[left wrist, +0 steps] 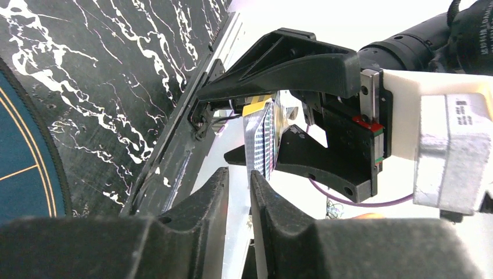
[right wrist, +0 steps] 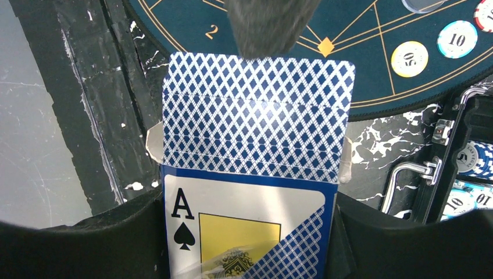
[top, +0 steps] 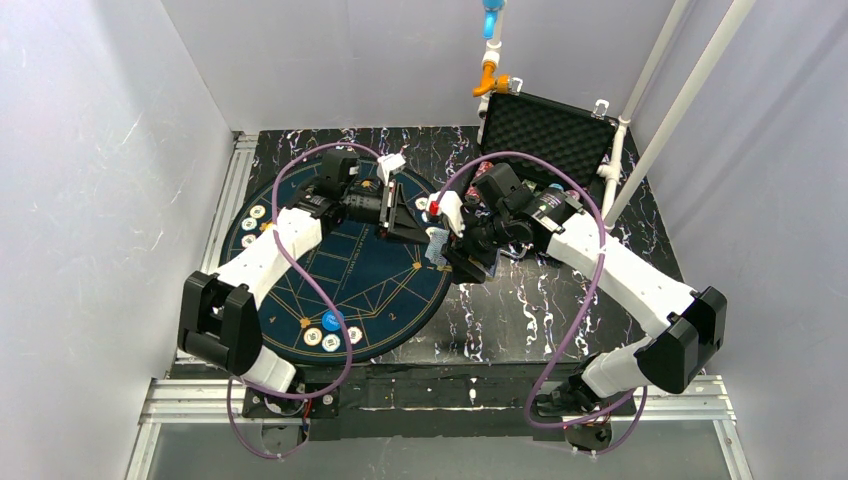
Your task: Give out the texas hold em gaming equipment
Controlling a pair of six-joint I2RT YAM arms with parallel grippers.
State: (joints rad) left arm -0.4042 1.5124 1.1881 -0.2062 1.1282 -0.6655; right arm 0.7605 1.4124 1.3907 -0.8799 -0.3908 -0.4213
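**Crowded centre, open near right**

The left gripper [left wrist: 239,177] and right gripper [right wrist: 250,197] are meeting over the right edge of the mat [top: 380,285], the card box [right wrist: 256,110] filling the gap between them — no way through. The open case [top: 545,135] and two slanting poles [top: 686,95] are blocking the far right corner. Along the mat's left and near rims, chips [top: 257,212] are sitting. Bare table [top: 505,315] is lying open beside the right arm [top: 620,265].

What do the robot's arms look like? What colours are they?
The left arm and right arm have smooth white shells and chunky black joints. A thin purple cable loops along each. The left gripper and right gripper are black and wedge-shaped; the right one has a small red patch.
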